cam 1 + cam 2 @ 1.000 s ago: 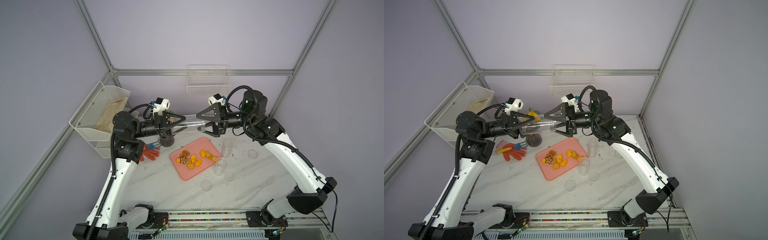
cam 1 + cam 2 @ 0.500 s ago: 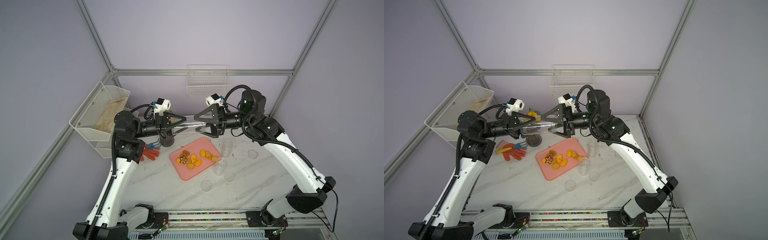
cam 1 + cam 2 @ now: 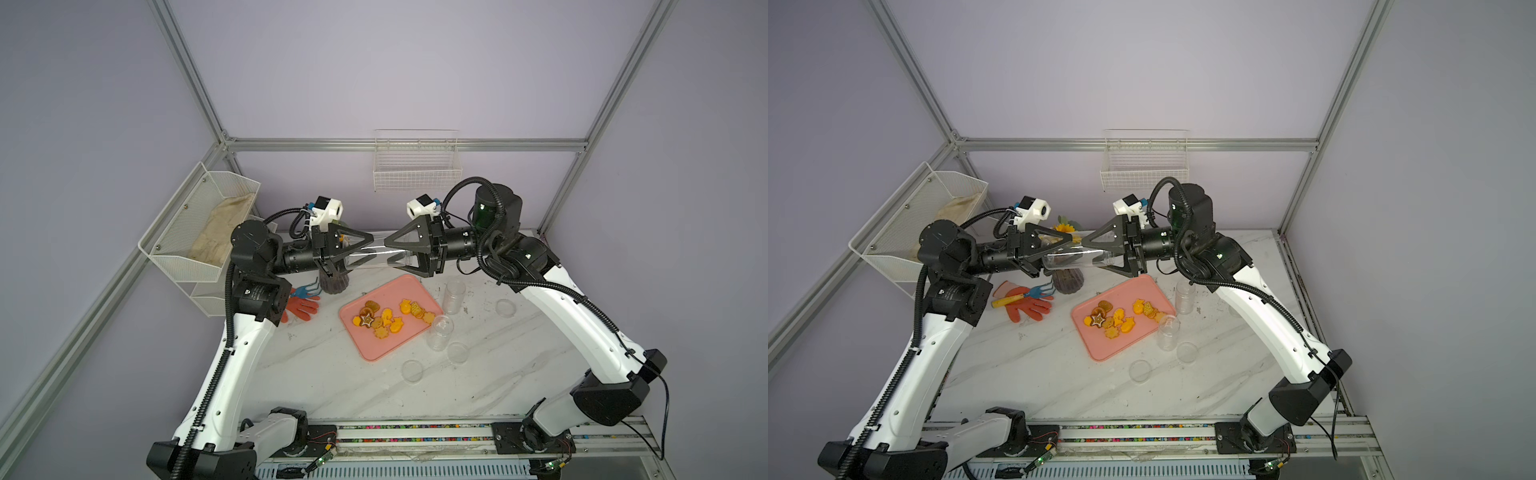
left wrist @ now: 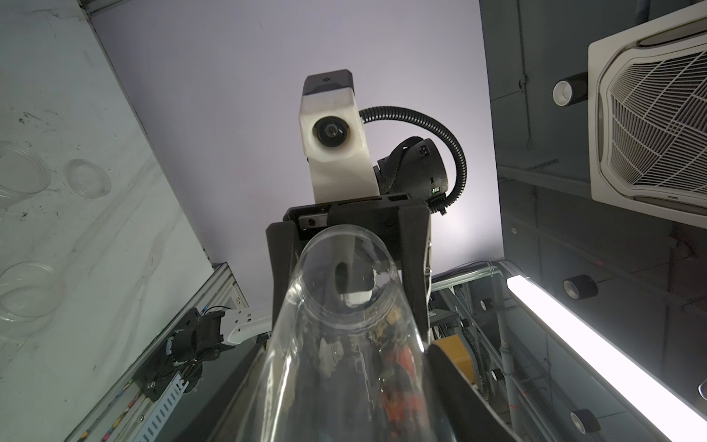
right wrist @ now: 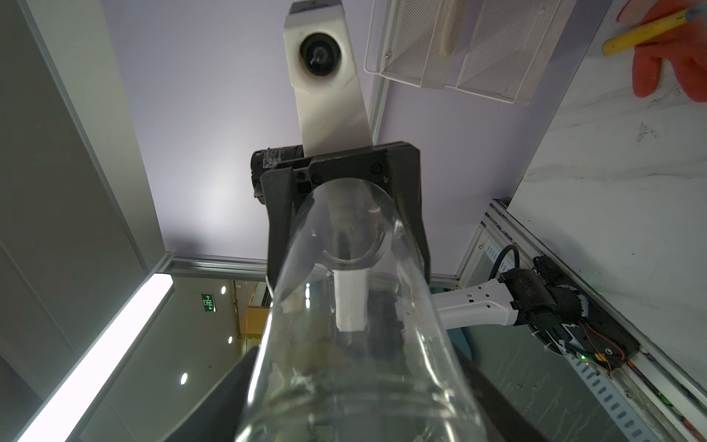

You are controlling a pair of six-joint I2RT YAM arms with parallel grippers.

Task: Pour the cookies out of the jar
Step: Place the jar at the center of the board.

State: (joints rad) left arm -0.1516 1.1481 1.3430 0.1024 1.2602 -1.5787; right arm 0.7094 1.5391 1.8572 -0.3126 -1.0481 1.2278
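Right claw [image 3: 387, 252] has closed in from wide open; we see it still closing around clear plastic jar [image 3: 374, 257] that left claw grips mid-air. Orange and brown cookies [image 3: 384, 318] lie on pink rectangular tray [image 3: 374, 353] below.

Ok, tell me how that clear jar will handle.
The jar looks empty, so probably light. Its round, smooth wall would likely roll if laid sideways and may be slippery. Gripped at one end it shows no buckling, so likely stiff.

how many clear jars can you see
3: one jar level in the air between left gripper and right gripper; two more upright on the table beside the pink tray, one farther back, one nearer.
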